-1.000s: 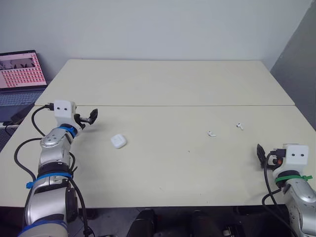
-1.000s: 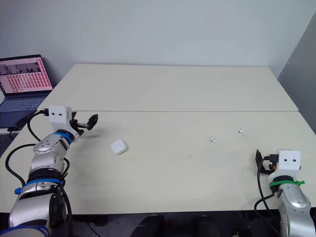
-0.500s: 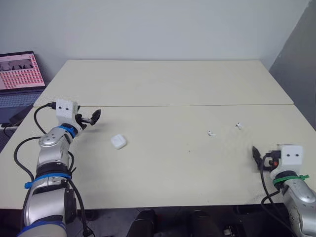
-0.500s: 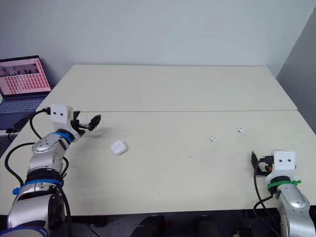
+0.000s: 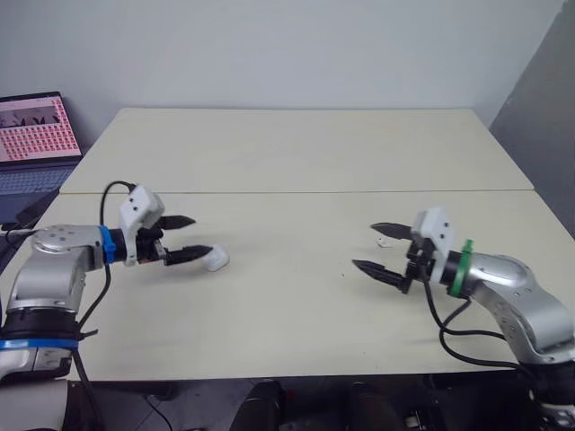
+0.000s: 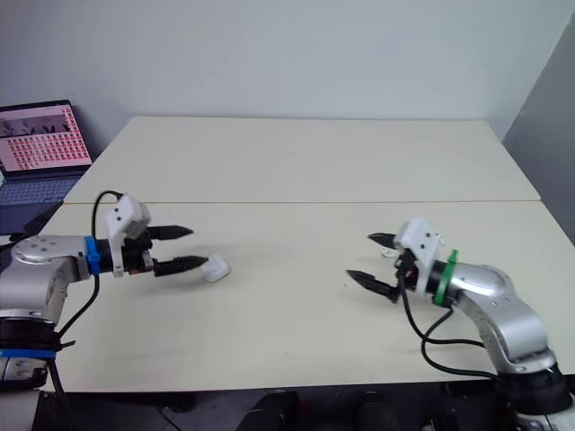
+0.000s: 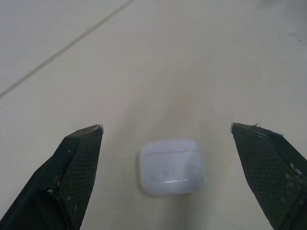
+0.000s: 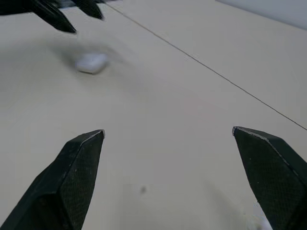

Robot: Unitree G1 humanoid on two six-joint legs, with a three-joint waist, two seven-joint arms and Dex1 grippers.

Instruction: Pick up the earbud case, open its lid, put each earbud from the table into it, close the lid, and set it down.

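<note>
My L gripper (image 5: 199, 236) is spread wide, low over the bench (image 5: 296, 153), w/ the case (image 5: 216, 260) lying lid-shut on the bench's left part, just ahead of the fingertips. R gripper (image 5: 364, 245) is also wide, mid-bench, one earbud (image 5: 384, 241) just beside it

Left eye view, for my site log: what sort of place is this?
Probably an office or lab workroom: two plain cream tables set edge to edge, an open laptop beside them, and a bare pale wall behind.
</note>
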